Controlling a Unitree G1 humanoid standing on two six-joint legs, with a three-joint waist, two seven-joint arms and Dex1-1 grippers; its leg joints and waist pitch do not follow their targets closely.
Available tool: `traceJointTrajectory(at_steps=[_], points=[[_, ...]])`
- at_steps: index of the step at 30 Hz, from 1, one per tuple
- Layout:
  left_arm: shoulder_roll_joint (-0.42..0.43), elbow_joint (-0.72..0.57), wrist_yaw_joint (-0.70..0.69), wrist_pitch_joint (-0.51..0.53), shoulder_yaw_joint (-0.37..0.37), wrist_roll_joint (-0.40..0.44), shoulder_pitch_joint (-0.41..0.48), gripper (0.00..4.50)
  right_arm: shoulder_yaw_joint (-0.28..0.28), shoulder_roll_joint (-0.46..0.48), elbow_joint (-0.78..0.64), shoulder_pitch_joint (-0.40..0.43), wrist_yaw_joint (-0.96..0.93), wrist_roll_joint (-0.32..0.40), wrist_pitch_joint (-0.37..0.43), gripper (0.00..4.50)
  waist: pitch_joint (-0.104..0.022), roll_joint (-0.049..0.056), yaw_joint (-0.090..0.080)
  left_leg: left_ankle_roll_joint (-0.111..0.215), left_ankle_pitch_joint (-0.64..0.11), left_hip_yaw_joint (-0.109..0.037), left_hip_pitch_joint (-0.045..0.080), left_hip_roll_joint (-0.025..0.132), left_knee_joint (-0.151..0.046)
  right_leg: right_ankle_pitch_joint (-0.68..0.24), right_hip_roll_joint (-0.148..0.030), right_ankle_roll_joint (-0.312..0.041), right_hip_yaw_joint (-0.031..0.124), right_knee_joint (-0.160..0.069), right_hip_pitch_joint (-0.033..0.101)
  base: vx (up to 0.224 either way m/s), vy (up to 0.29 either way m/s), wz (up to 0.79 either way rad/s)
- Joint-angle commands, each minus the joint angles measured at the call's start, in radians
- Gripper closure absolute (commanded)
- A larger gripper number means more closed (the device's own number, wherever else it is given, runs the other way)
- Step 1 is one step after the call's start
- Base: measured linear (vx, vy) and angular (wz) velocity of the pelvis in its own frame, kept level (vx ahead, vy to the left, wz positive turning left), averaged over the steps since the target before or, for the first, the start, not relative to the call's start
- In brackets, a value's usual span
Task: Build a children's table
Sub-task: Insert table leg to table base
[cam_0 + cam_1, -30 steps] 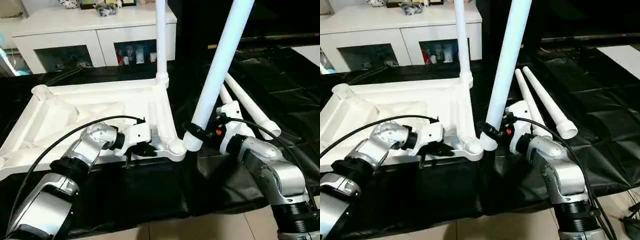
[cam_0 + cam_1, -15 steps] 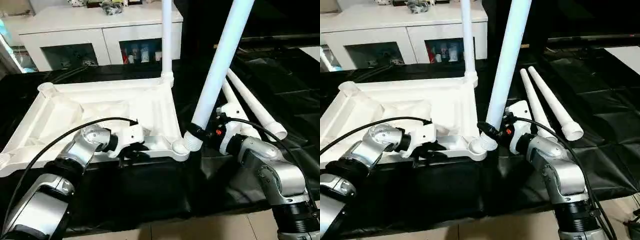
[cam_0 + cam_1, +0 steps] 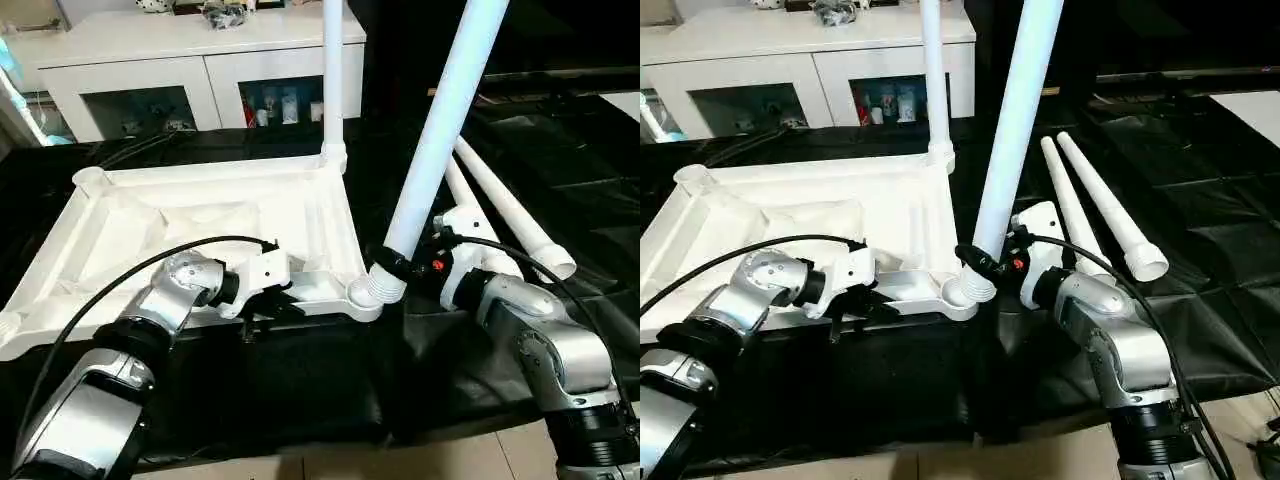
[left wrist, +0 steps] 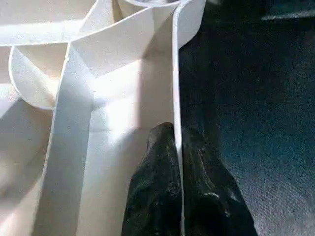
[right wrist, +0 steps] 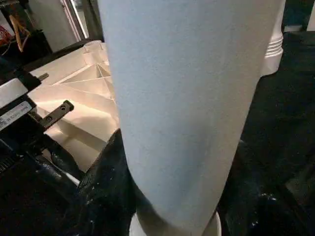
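Upturned tabletop (image 3: 200,215) flat on the black-sheeted table (image 3: 300,380), one leg (image 3: 333,70) socketed. Left gripper (image 4: 176,147) pinched on the near rim; right gripper (image 3: 392,262) clamping a tilted leg (image 3: 440,130) beside the near corner socket (image 3: 366,293). Two spare legs (image 3: 1095,205) behind, white cabinet (image 3: 180,60) beyond.

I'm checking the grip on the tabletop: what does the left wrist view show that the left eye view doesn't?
Left wrist view: the two black fingers pinch the thin side wall of the tabletop between them. Left eye view: the right gripper holds a tilted leg beside the near corner socket, and another leg stands upright. Both show the ribbed underside.
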Motion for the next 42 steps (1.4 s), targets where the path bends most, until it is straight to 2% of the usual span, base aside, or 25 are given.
traceJointTrajectory(at_steps=[1,5,6,7,10,11,12,13,15,18,20,22,26,29,33,37,42], points=[[-0.005,-0.016,0.016,0.023,0.027,-0.032,0.014,4.50,0.000,-0.001,-0.020,0.000,0.002,-0.002,-0.004,2.64,-0.063,-0.003,0.002,0.035,-0.175,-0.007,-0.001,0.031,-0.068,-0.156,-0.057,-0.234,0.049,-0.059,0.065,0.000,0.000,0.00],[-0.022,-0.111,0.125,0.164,0.045,-0.024,0.088,4.50,-0.001,0.004,-0.014,0.005,-0.011,-0.009,-0.008,2.64,-0.061,-0.005,-0.001,0.034,-0.188,-0.007,-0.001,0.033,-0.070,-0.184,-0.057,-0.229,0.049,-0.062,0.065,0.000,0.000,0.00],[-0.022,-0.114,0.126,0.166,0.045,-0.024,0.089,4.50,-0.001,0.004,-0.014,0.005,-0.011,-0.009,-0.008,2.64,-0.058,-0.007,-0.001,0.035,-0.199,-0.008,-0.003,0.032,-0.072,-0.221,-0.057,-0.220,0.048,-0.064,0.065,0.000,0.000,0.00],[-0.024,-0.185,0.137,0.228,0.056,-0.036,0.134,4.50,0.000,0.007,-0.010,0.005,-0.014,-0.010,-0.009,2.64,-0.057,-0.010,-0.002,0.032,-0.209,-0.006,-0.001,0.033,-0.073,-0.266,-0.058,-0.207,0.049,-0.069,0.064,0.000,0.000,0.00],[-0.023,-0.270,0.135,0.291,0.060,-0.048,0.181,4.50,0.001,0.010,-0.006,0.003,-0.015,-0.010,-0.009,2.64,-0.055,-0.013,-0.009,0.039,-0.194,-0.008,-0.007,0.032,-0.074,-0.299,-0.057,-0.189,0.049,-0.071,0.062,0.000,0.000,0.00],[-0.021,-0.316,0.137,0.316,0.058,-0.045,0.204,4.50,0.003,0.012,-0.003,0.000,-0.015,-0.011,-0.009,2.64,-0.055,-0.023,-0.014,0.044,-0.195,-0.006,-0.006,0.029,-0.073,-0.315,-0.054,-0.180,0.049,-0.076,0.060,0.000,0.000,0.00],[-0.017,-0.367,0.144,0.332,0.053,-0.038,0.232,4.50,0.006,0.015,0.003,-0.005,-0.015,-0.012,-0.009,2.64,-0.056,-0.017,-0.015,0.048,-0.187,-0.007,-0.007,0.030,-0.073,-0.319,-0.056,-0.178,0.050,-0.074,0.059,0.000,0.000,0.00],[-0.012,-0.418,0.154,0.334,0.045,-0.027,0.261,4.50,0.010,0.019,0.012,-0.011,-0.014,-0.013,-0.010,2.64,-0.057,-0.026,-0.018,0.052,-0.182,-0.008,-0.008,0.034,-0.074,-0.314,-0.057,-0.177,0.050,-0.071,0.060,0.000,0.000,0.00],[-0.003,-0.438,0.158,0.286,0.035,-0.016,0.276,4.50,0.013,0.021,0.019,-0.017,-0.011,-0.014,-0.012,2.64,-0.056,-0.020,-0.019,0.059,-0.180,-0.006,-0.006,0.031,-0.072,-0.327,-0.054,-0.172,0.050,-0.074,0.054,0.000,0.000,0.00],[0.013,-0.456,0.159,0.210,0.022,-0.001,0.292,4.50,0.017,0.024,0.025,-0.025,-0.008,-0.016,-0.012,2.64,-0.055,-0.021,-0.018,0.060,-0.181,-0.007,-0.006,0.030,-0.073,-0.333,-0.051,-0.158,0.051,-0.075,0.052,0.000,0.000,0.00],[0.010,-0.476,0.157,0.227,0.030,-0.011,0.297,4.05,0.017,0.025,0.029,-0.028,-0.007,-0.017,-0.012,2.64,-0.055,-0.022,-0.018,0.055,-0.182,-0.006,-0.006,0.031,-0.074,-0.323,-0.052,-0.161,0.052,-0.074,0.052,0.000,0.000,0.00],[0.000,-0.511,0.167,0.274,0.053,-0.028,0.294,3.93,0.016,0.025,0.035,-0.034,-0.005,-0.018,-0.014,2.64,-0.055,-0.021,-0.018,0.054,-0.178,-0.005,-0.006,0.030,-0.073,-0.315,-0.053,-0.169,0.051,-0.072,0.052,0.000,0.000,0.00],[-0.010,-0.529,0.193,0.263,0.071,-0.038,0.285,3.47,0.017,0.023,0.034,-0.032,0.003,-0.017,-0.015,2.64,-0.057,-0.018,-0.013,0.051,-0.170,-0.005,-0.004,0.032,-0.072,-0.273,-0.051,-0.180,0.051,-0.069,0.051,0.000,0.000,0.00],[-0.016,-0.520,0.179,0.260,0.073,-0.055,0.276,3.44,0.016,0.025,0.038,-0.033,0.004,-0.018,-0.017,2.64,-0.058,-0.021,-0.009,0.055,-0.155,-0.004,-0.004,0.031,-0.070,-0.233,-0.051,-0.190,0.052,-0.066,0.052,0.000,0.000,0.00],[-0.004,-0.504,0.164,0.248,0.053,-0.044,0.270,3.44,0.017,0.027,0.042,-0.036,0.003,-0.018,-0.019,2.64,-0.057,-0.018,-0.004,0.052,-0.160,-0.004,-0.003,0.031,-0.070,-0.242,-0.052,-0.187,0.052,-0.067,0.053,0.000,0.000,0.00],[-0.014,-0.483,0.162,0.259,0.061,-0.068,0.252,3.44,0.013,0.025,0.042,-0.037,0.005,-0.017,-0.019,2.64,-0.056,-0.018,-0.002,0.042,-0.171,-0.004,-0.002,0.030,-0.071,-0.259,-0.052,-0.180,0.052,-0.068,0.053,0.000,0.000,0.00],[-0.031,-0.469,0.134,0.280,0.074,-0.107,0.235,3.44,0.013,0.026,0.045,-0.038,0.005,-0.019,-0.020,2.64,-0.059,-0.018,0.001,0.044,-0.150,-0.004,-0.004,0.030,-0.069,-0.224,-0.053,-0.192,0.052,-0.063,0.056,0.000,0.000,0.00]])
